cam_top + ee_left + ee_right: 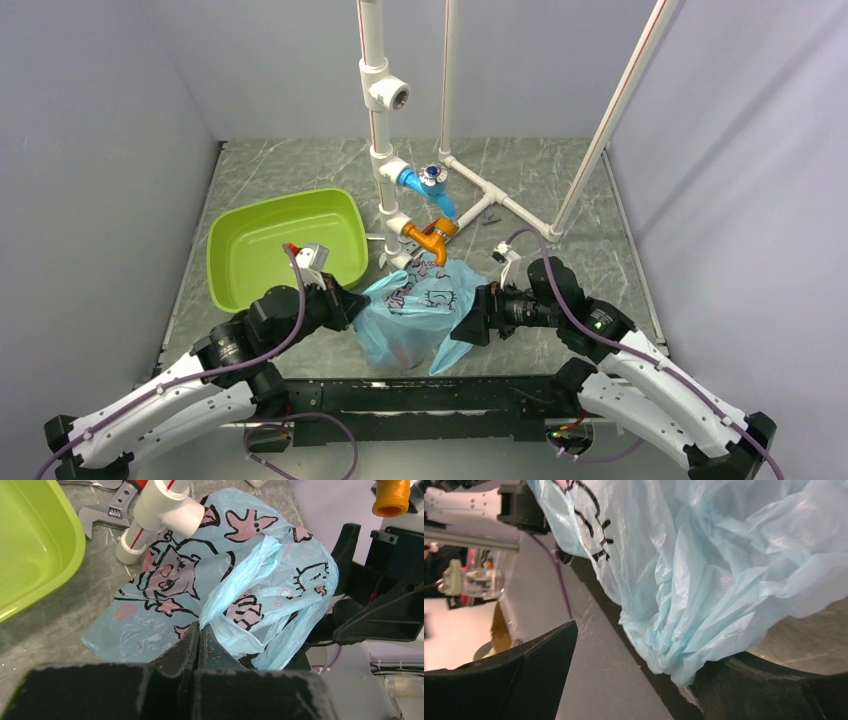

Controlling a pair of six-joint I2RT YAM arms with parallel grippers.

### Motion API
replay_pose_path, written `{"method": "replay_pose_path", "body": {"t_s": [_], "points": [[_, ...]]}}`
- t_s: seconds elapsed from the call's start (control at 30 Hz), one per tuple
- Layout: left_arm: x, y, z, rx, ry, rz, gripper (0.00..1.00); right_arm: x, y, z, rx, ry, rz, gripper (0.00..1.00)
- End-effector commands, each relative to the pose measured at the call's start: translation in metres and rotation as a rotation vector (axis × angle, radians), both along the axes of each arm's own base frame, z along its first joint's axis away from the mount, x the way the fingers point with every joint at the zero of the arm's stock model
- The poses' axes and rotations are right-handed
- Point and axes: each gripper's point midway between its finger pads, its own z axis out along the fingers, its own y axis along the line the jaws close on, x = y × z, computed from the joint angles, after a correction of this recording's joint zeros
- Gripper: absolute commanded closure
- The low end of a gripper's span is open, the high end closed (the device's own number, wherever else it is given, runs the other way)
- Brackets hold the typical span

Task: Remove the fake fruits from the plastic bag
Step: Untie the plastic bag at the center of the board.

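Observation:
The light-blue plastic bag [415,312] with pink-and-black motifs stands crumpled on the table between my two grippers. My left gripper [352,305] is at its left side. In the left wrist view, the left gripper [200,629] is shut, pinching a fold of the bag [220,580]. My right gripper [474,322] is at the bag's right side. In the right wrist view, the right gripper [639,652] is open, and the bag [704,570] drapes onto one of its fingers [774,690]. The fake fruits are mostly hidden; a reddish one shows faintly through the plastic.
A lime-green tub [280,245] sits left of the bag. A white PVC pipe frame [385,150] with a blue valve [425,185] and an orange fitting [432,238] stands just behind the bag. A wrench [107,512] lies by the pipe foot.

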Motion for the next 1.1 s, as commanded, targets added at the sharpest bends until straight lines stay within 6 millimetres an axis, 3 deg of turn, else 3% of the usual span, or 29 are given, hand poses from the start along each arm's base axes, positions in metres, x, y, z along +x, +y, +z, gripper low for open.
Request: {"method": "replay_pose_path", "body": {"t_s": [0.0, 0.13, 0.3, 0.37, 0.43, 0.47, 0.53, 0.63, 0.7, 0.87, 0.97, 1.07], "points": [[-0.001, -0.010, 0.025, -0.076, -0.023, -0.033, 1.00, 0.014, -0.006, 0.010, 0.003, -0.148, -0.082, 0.14], [0.000, -0.013, 0.025, -0.070, -0.039, -0.043, 1.00, 0.029, -0.015, 0.011, 0.041, -0.214, -0.231, 0.12], [-0.002, -0.019, 0.032, -0.070, -0.072, -0.089, 1.00, 0.033, 0.000, 0.005, 0.091, -0.179, -0.240, 0.12], [-0.005, -0.021, 0.030, -0.065, -0.080, -0.117, 1.00, 0.034, 0.006, 0.010, 0.095, -0.185, -0.215, 0.18], [-0.012, -0.020, 0.026, -0.042, -0.088, -0.156, 0.99, 0.034, 0.012, 0.019, 0.098, -0.201, -0.187, 0.31], [-0.015, -0.019, 0.025, -0.032, -0.092, -0.174, 0.93, 0.034, 0.015, 0.024, 0.103, -0.207, -0.168, 0.40], [-0.021, -0.015, 0.027, -0.014, -0.105, -0.200, 0.75, 0.035, 0.020, 0.031, 0.108, -0.220, -0.144, 0.67], [-0.027, -0.010, 0.044, 0.020, -0.145, -0.239, 0.44, 0.038, 0.025, 0.045, 0.119, -0.244, -0.128, 0.99], [-0.027, -0.008, 0.060, 0.046, -0.166, -0.250, 0.31, 0.041, 0.028, 0.052, 0.122, -0.251, -0.128, 1.00], [-0.007, -0.006, 0.088, 0.120, -0.128, -0.154, 0.19, 0.042, 0.031, 0.062, 0.150, -0.256, -0.132, 1.00], [0.012, 0.011, 0.082, 0.193, 0.007, 0.033, 0.11, 0.043, 0.032, 0.063, 0.152, -0.246, -0.134, 1.00], [0.019, 0.011, 0.083, 0.223, 0.030, 0.075, 0.10, 0.044, 0.034, 0.065, 0.161, -0.243, -0.141, 1.00]]}}
